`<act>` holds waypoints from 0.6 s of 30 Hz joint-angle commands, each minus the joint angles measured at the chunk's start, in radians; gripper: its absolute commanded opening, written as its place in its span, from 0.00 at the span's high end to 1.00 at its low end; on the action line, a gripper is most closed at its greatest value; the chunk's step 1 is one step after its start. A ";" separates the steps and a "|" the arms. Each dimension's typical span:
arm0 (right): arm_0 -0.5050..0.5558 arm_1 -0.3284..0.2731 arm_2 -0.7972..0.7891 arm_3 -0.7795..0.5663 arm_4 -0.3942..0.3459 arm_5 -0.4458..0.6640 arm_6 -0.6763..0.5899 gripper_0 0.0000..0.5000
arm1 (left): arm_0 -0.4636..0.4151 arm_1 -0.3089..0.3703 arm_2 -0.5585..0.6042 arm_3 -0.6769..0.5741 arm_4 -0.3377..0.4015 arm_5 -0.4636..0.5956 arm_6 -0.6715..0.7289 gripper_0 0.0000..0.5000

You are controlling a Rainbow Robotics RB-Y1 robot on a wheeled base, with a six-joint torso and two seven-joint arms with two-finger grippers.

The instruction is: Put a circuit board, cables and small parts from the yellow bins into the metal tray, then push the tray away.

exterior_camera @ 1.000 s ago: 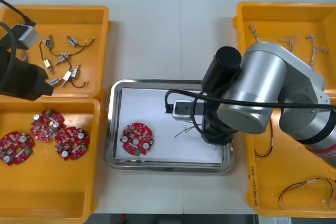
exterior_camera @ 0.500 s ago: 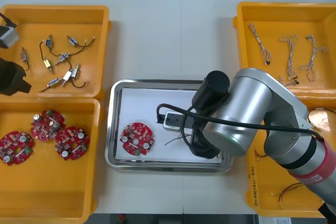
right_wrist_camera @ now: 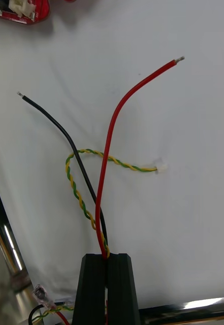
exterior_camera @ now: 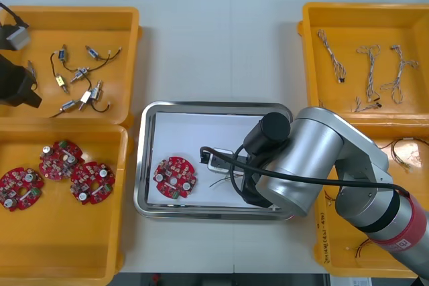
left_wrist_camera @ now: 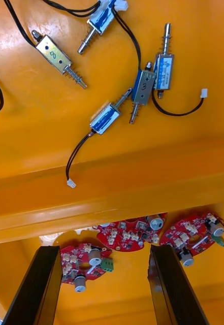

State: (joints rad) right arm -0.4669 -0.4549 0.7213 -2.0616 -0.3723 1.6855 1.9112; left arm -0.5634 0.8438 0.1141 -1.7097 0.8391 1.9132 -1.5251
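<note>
Right gripper (right_wrist_camera: 107,256): clenched on three cables (right_wrist_camera: 100,228) (red, black, a yellow-green twisted pair), low over the metal tray (exterior_camera: 142,165)'s white floor.
Circuit board (exterior_camera: 174,178): lying in the tray, near the cable ends.
Left gripper (left_wrist_camera: 104,250): fingers spread, above the small metal parts (left_wrist_camera: 142,86) in a yellow bin (exterior_camera: 124,38).

The right claw (right_wrist_camera: 106,261) is black. The cables (right_wrist_camera: 105,172) pinched in it are one red, one black, and one twisted yellow and green with a white plug. The metal tray (exterior_camera: 142,165) has a shiny silver rim and a white inside. The circuit board (exterior_camera: 174,177) in the tray is red with silver dots. The yellow bins (exterior_camera: 131,65) beside the tray are plain, and the tabletop (exterior_camera: 214,45) is pale.
</note>
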 commanded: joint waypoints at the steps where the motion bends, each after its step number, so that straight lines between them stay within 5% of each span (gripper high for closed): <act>1: 0.011 0.012 0.013 -0.012 -0.005 0.020 0.000 0.43 | -0.076 0.006 -0.067 0.056 -0.023 0.007 -0.032 0.00; 3: 0.013 0.010 0.015 -0.011 -0.005 0.028 -0.008 0.08 | -0.093 0.006 -0.090 0.087 -0.025 0.007 -0.038 0.00; 4: 0.013 0.010 0.013 -0.011 -0.005 0.033 -0.012 0.00 | -0.099 0.006 -0.097 0.101 -0.026 0.007 -0.041 0.00; 18: -0.018 0.038 -0.033 -0.014 -0.020 0.076 -0.058 0.00 | -0.190 0.006 -0.209 0.272 -0.040 -0.059 -0.092 0.00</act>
State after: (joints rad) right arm -0.4656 -0.4539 0.7208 -2.0612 -0.3725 1.7260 1.8971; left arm -0.6904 0.8438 -0.0663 -1.4658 0.8102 1.8816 -1.5252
